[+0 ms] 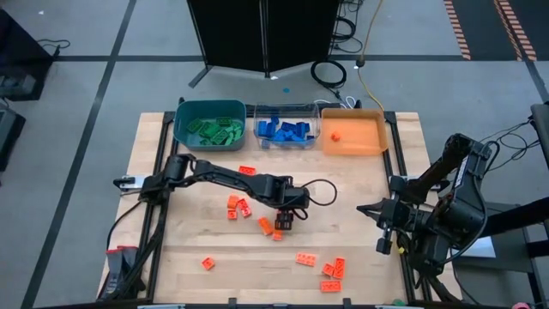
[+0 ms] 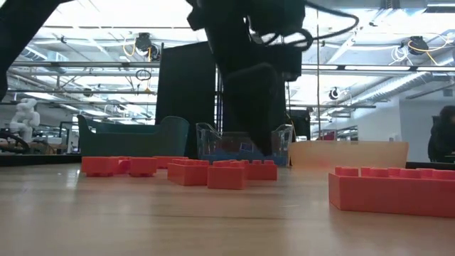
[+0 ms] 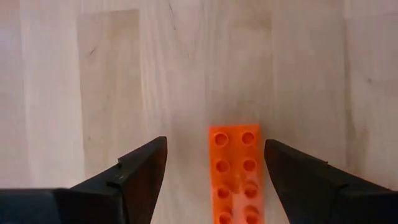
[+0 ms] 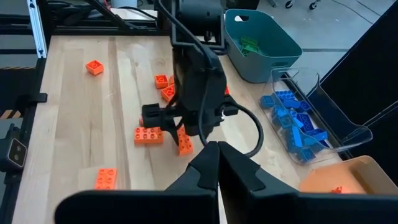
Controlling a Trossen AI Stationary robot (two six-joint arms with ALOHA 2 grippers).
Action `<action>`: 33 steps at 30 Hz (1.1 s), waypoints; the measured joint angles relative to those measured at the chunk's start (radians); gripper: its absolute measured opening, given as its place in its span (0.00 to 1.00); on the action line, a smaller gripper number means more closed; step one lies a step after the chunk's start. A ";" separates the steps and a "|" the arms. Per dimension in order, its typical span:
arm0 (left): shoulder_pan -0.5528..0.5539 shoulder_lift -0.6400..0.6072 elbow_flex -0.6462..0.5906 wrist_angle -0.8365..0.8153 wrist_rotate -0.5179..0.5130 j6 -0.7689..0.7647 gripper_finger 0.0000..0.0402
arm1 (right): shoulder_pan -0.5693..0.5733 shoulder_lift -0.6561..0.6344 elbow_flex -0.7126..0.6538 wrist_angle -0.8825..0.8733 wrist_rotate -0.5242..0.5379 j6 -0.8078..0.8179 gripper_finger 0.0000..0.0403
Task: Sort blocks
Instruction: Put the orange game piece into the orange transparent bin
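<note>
Left gripper (image 3: 214, 171) lowered at mid-desk, fingers (image 3: 137, 171) spread to either side of one long orange block (image 3: 235, 174) lying flat on the wooden desk (image 1: 360, 240), nearer the one finger, touching neither. Right gripper (image 4: 217, 165) parked at the desk's right edge, fingers pressed together, empty. Counted about a dozen loose orange blocks (image 1: 304, 259), plus three bins (image 1: 210, 122): green, blue and a single orange piece inside.

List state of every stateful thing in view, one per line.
left pincer: open, straddling an orange block lying flat on the table
right pincer: shut, empty, at the table's right edge
teal bin: holds green blocks
clear bin: holds blue blocks
orange bin: holds one orange block
loose orange blocks: scattered on the table, unsorted
</note>
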 joint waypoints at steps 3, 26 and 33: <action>0.012 0.007 -0.023 0.012 0.046 -0.026 0.69 | 0.000 0.000 0.000 -0.001 -0.001 0.005 0.00; 0.020 0.010 -0.031 0.035 0.084 -0.100 0.35 | 0.000 0.000 0.000 -0.023 -0.027 0.013 0.00; 0.103 -0.006 0.226 0.077 0.005 -0.085 0.35 | 0.000 0.000 0.000 -0.023 -0.023 0.013 0.00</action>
